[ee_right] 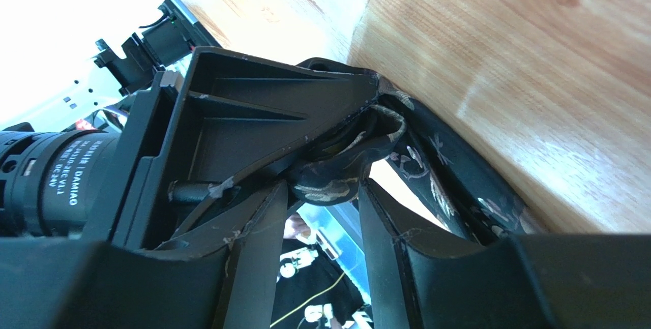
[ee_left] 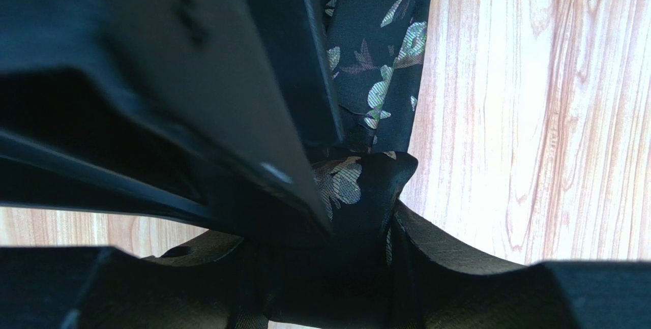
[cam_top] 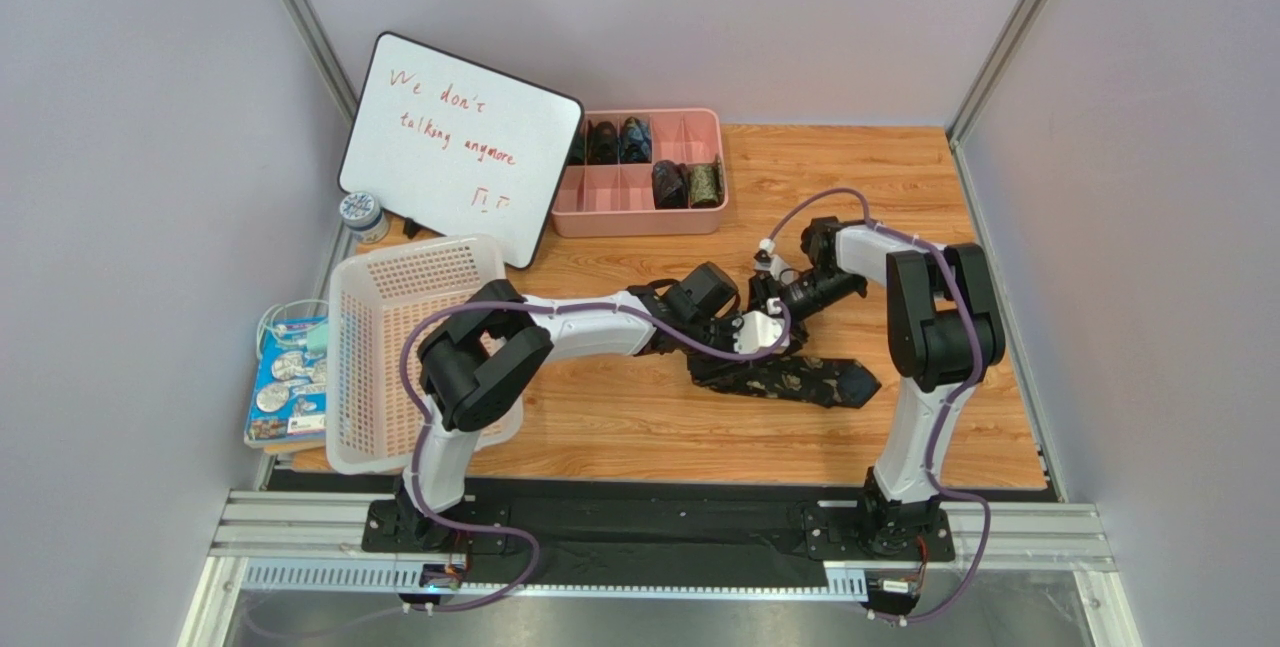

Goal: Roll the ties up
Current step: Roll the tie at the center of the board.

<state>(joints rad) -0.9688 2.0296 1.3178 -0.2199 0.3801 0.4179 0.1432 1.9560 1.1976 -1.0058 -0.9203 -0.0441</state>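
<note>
- Wooden table in a grey-walled booth; both arms meet mid-table over the work.
- Progress: mid-task. At least 4 rolled ties sit in the pink tray, well beyond both jaws; a possible 5th is half hidden by the whiteboard.
- 1 tie left on the table, much of it already rolled up, a short length still flat.
- That roll sits between the left gripper's jaws; the rest trails away from them across the wood.
- Left jaws stand about half apart around the roll, and they do pinch it.
- Right gripper: jaws apart, clear gap between them, curled tie end right at the tips, not clamped.
- Left to do, my read: finish winding this tie up, then tray it.
- Count: 2 arms, 1 tray, 1 white basket, 1 whiteboard.
</note>
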